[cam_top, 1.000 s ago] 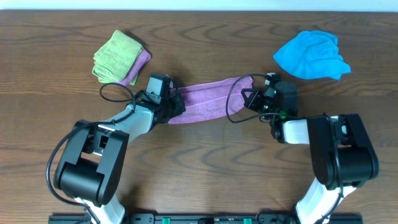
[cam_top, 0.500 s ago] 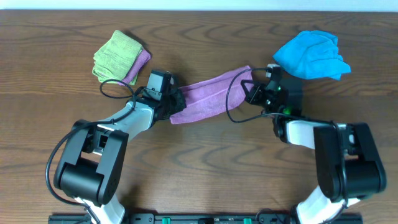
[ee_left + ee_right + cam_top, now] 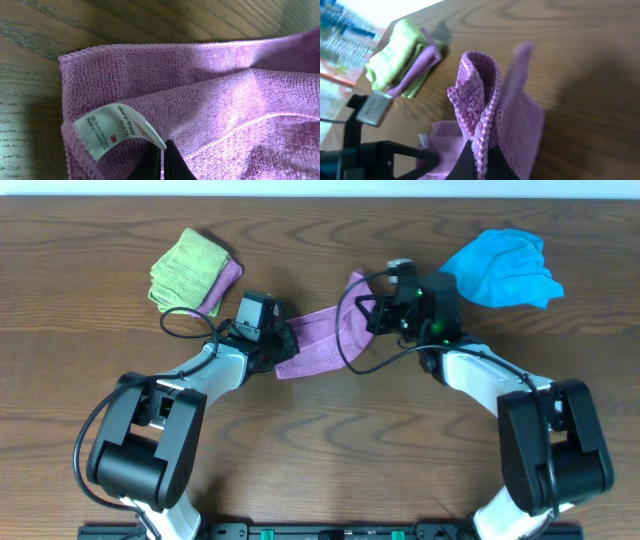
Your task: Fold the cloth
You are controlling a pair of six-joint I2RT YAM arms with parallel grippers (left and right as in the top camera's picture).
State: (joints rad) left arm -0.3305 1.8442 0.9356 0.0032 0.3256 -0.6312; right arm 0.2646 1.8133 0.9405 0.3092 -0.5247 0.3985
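Observation:
A purple cloth [image 3: 318, 340] lies across the middle of the table. My left gripper [image 3: 281, 346] is shut on its left end, beside the white label [image 3: 116, 131], and the cloth fills the left wrist view [image 3: 210, 95]. My right gripper [image 3: 366, 308] is shut on the cloth's right end [image 3: 485, 105] and holds it lifted above the table, over the cloth's right half. The raised end hangs doubled over between the fingers [image 3: 479, 165].
A folded green cloth on a folded purple one [image 3: 192, 270] sits at the back left; it also shows in the right wrist view [image 3: 400, 62]. A crumpled blue cloth [image 3: 500, 268] lies at the back right. Black cables loop near both wrists.
My right gripper has lifted the cloth's right end and carried it left, towards the left gripper. The cloth now spans less of the table. The left gripper has stayed in place.

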